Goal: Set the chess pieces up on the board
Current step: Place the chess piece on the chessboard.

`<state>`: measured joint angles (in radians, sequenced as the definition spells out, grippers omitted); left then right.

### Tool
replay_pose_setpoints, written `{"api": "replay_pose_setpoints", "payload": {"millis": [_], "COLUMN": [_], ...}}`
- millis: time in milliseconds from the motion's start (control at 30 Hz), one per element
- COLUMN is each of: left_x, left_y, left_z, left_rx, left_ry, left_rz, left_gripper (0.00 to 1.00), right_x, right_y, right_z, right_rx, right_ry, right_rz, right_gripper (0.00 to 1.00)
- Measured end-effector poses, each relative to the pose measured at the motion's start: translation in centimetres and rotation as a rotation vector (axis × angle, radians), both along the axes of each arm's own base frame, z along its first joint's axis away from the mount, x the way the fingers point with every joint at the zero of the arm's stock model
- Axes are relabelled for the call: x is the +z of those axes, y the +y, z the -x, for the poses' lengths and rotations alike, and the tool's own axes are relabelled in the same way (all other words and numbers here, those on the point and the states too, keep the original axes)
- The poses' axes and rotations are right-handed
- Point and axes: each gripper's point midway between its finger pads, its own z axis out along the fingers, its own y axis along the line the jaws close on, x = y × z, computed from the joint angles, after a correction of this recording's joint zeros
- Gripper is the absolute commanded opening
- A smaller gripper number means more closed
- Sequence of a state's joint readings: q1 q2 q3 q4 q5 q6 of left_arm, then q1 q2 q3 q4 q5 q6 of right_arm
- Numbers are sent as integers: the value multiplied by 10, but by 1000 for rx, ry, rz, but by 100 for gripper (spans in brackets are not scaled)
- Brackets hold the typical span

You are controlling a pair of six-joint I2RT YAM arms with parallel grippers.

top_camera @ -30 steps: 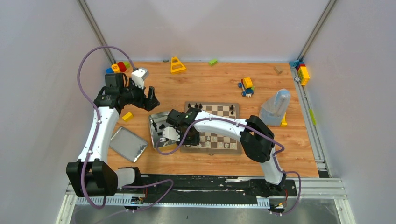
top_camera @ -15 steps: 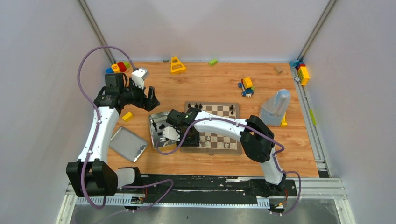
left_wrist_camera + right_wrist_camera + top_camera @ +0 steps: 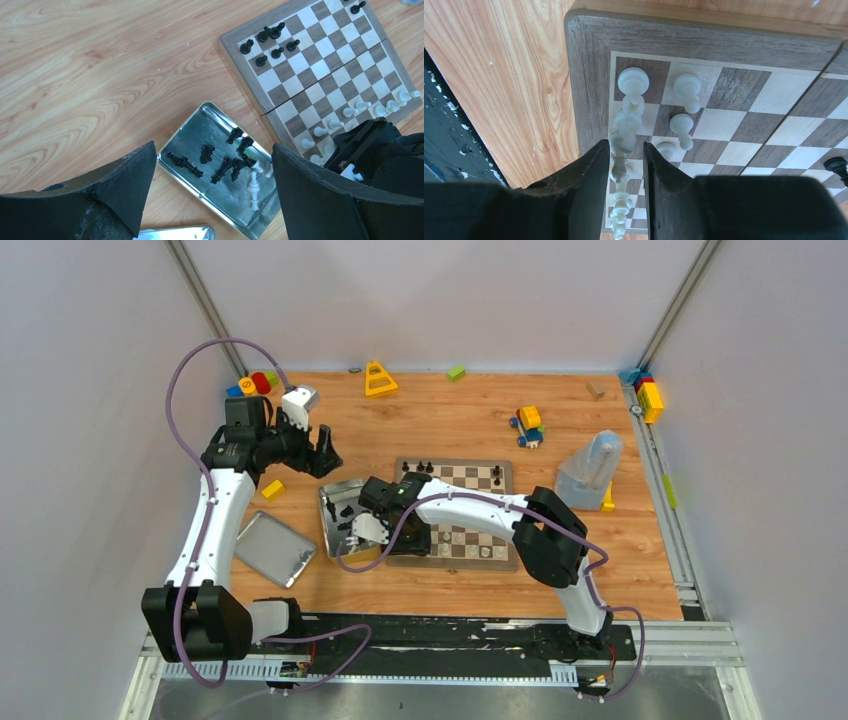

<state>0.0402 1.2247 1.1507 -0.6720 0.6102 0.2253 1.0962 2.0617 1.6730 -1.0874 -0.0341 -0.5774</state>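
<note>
The board (image 3: 465,478) lies mid-table, also in the left wrist view (image 3: 325,75) and the right wrist view (image 3: 589,75). Black chess pieces (image 3: 270,40) stand at its far left corner and white ones (image 3: 360,107) along its near rows. Several black pieces (image 3: 225,167) and a few white ones (image 3: 255,185) lie in the open tin (image 3: 200,130). My right gripper (image 3: 412,540) hovers over the board's near left corner, closing (image 3: 626,145) on a white piece (image 3: 625,131). My left gripper (image 3: 325,455) is open and empty (image 3: 212,150), high above the tin.
The tin (image 3: 335,502) sits just left of the board, its flat lid (image 3: 273,548) further left. A yellow block (image 3: 272,489), a yellow triangular toy (image 3: 379,379), a green block (image 3: 456,372), a toy car (image 3: 528,426) and a clear bag (image 3: 590,470) lie around.
My right gripper has stayed over the board's near left corner. The left arm has not moved.
</note>
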Motion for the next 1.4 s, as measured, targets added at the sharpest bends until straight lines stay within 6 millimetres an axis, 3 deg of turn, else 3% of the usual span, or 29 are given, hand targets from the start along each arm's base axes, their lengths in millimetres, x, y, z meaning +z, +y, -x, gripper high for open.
{"api": "replay_pose_setpoints", "payload": {"millis": [600, 1033, 1167, 1400], "left_x": [0, -1, -1, 0], "left_y": [0, 0, 0, -1], "left_z": [1, 1, 1, 2], "left_rx": [0, -1, -2, -7], "left_ry": [3, 5, 6, 6], "left_rz": [0, 2, 3, 7], "left_gripper": [93, 93, 93, 93], "right_x": [-8, -7, -7, -7], "right_y": [-13, -18, -19, -19], "right_z": [0, 1, 1, 1], "right_rx": [-18, -21, -22, -24], "right_ry": [11, 6, 6, 7], "right_rz": [38, 46, 46, 46], "right_gripper": [19, 17, 19, 30]}}
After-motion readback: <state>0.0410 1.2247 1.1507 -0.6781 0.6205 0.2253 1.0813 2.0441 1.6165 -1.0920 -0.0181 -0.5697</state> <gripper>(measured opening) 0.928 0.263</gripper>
